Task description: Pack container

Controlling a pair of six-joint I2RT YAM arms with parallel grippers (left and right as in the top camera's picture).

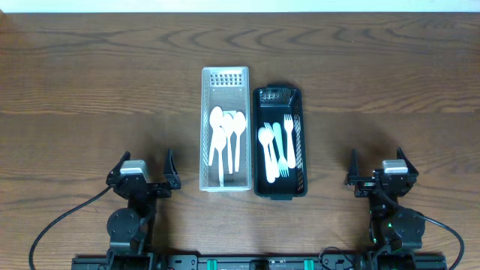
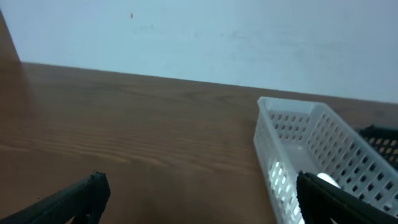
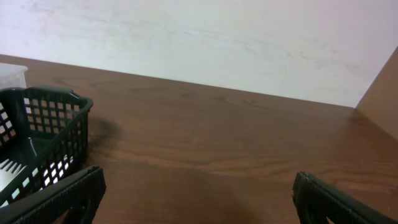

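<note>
A white perforated basket (image 1: 206, 127) holds four white spoons (image 1: 226, 135). Beside it on the right, touching, a black perforated basket (image 1: 301, 150) holds several white forks (image 1: 277, 150). My left gripper (image 1: 144, 171) is open and empty near the front edge, left of the white basket (image 2: 292, 143). My right gripper (image 1: 380, 171) is open and empty near the front edge, right of the black basket (image 3: 43, 134). The left wrist view shows a spoon (image 2: 326, 180) behind the right finger. The right wrist view shows a fork (image 3: 7, 168) in the black basket.
The brown wooden table (image 1: 90, 90) runs to a pale wall at the back (image 3: 199, 43). Bare wood lies to the left of the white basket and to the right of the black one.
</note>
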